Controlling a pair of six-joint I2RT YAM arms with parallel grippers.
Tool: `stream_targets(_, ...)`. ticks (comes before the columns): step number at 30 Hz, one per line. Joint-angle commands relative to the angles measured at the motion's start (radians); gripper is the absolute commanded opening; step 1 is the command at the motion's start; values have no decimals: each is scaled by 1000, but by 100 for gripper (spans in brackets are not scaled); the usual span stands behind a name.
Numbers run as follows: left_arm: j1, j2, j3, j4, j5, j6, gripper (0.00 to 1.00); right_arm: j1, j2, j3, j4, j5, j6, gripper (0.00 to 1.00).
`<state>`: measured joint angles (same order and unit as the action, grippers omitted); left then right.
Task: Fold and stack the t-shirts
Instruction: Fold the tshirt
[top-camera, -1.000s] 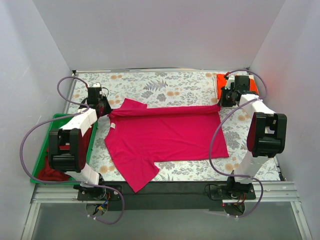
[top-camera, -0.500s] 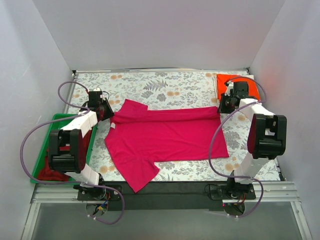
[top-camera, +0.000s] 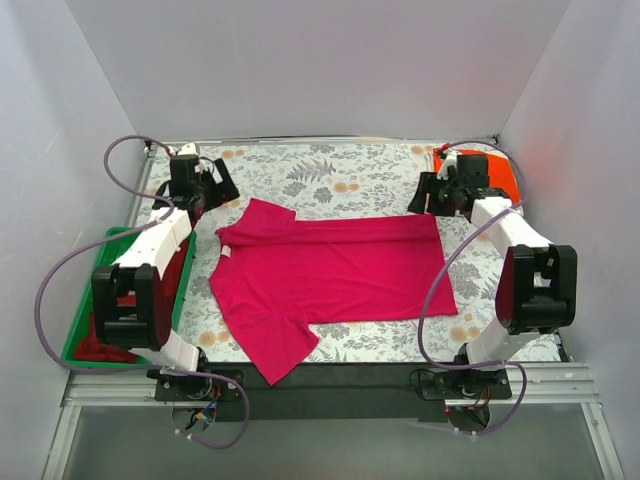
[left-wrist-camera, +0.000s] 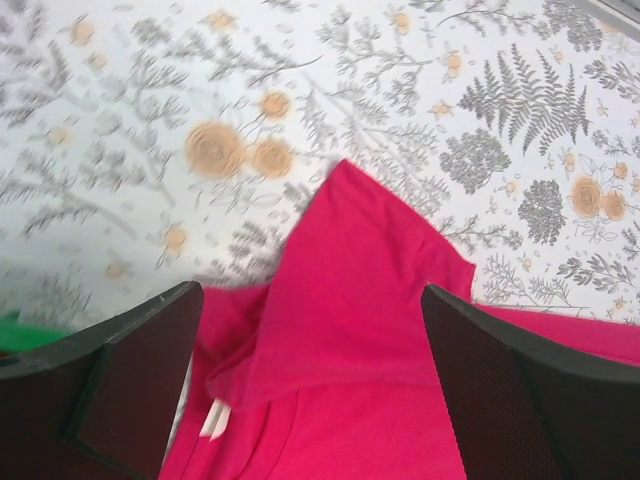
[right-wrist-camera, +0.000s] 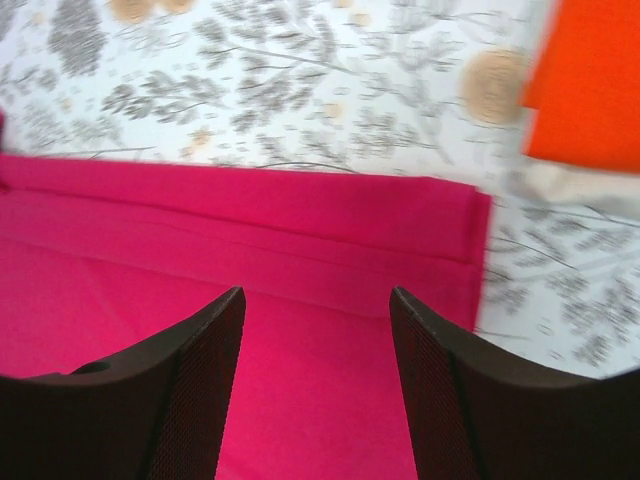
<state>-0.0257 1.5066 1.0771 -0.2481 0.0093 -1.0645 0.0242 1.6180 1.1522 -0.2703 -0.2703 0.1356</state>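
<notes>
Left claw (left-wrist-camera: 312, 390): folded pink shirt (left-wrist-camera: 370, 300) beneath, floral cover (left-wrist-camera: 150, 120) ahead. Right claw (right-wrist-camera: 315, 390): folded orange shirt (right-wrist-camera: 590, 80) ahead-right, side wall (top-camera: 570, 150) just beyond it.

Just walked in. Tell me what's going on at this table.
Two robot arms are folding a magenta-pink t-shirt that lies spread on the flowered table. A strip along its far edge is already folded over. The left pincer hangs open over the sleeve end, and the right pincer hangs open over the hem corner; neither holds cloth. An orange-red t-shirt lies at the far right corner, and a darker red t-shirt sits in the green tray on the left.
</notes>
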Motion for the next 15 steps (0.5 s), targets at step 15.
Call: stream_targets(15, -123, 469, 339, 56, -86, 182, 49, 227, 74, 26, 85, -172, 16, 55)
